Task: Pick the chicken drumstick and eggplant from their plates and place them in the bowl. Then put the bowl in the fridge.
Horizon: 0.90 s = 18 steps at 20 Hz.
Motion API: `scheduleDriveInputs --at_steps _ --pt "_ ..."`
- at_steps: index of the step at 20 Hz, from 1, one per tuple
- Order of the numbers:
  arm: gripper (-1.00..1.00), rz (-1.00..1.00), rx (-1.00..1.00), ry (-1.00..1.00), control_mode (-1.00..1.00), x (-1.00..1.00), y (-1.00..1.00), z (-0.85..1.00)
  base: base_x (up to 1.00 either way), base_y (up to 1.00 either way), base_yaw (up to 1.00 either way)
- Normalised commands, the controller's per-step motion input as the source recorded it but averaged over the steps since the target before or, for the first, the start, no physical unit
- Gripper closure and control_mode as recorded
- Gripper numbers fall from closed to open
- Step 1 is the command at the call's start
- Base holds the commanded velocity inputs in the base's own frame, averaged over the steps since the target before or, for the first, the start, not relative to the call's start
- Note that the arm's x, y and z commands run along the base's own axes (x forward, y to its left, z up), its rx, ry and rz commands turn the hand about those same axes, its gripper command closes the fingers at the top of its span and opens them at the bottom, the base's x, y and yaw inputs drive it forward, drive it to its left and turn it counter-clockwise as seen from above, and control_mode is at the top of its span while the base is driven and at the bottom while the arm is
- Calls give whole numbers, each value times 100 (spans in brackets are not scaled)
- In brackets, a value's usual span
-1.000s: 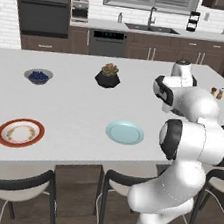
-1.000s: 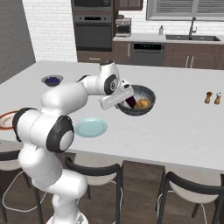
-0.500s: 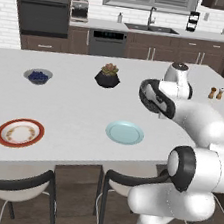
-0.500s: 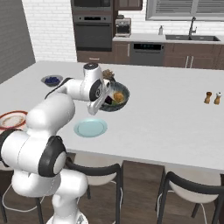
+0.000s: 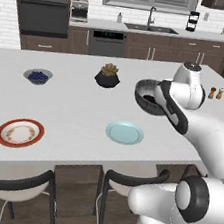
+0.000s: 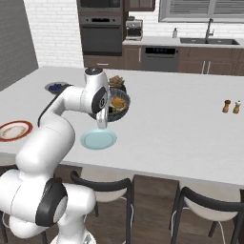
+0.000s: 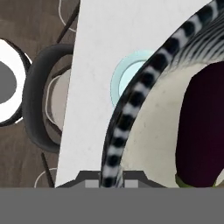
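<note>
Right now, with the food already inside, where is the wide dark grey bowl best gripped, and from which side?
At its thin rim, one finger inside and one outside, coming down from above. The wide dark grey bowl looks too broad to span, and the dark-purple eggplant and golden-brown chicken drumstick fill its middle. The tool is shut on the rim this way.

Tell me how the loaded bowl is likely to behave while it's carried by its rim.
The bowl looks rigid, so it likely won't flex. Gripped at one edge by the gripper, it may tilt. The glossy eggplant and the chicken drumstick lie loose inside and could slide if it tips.
</note>
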Motion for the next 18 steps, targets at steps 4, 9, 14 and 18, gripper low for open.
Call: scheduleDriveInputs --at_steps 4,9,14,18 --pt "100 -1 -20 0 -100 -28 21 14 0 0 0" --pt "100 -23 -4 5 -100 -2 -4 8 0 0 0" --pt "100 -13 9 11 -100 0 -32 14 0 0 0" --pt "100 0 1 5 -100 0 -3 1 0 0 0"
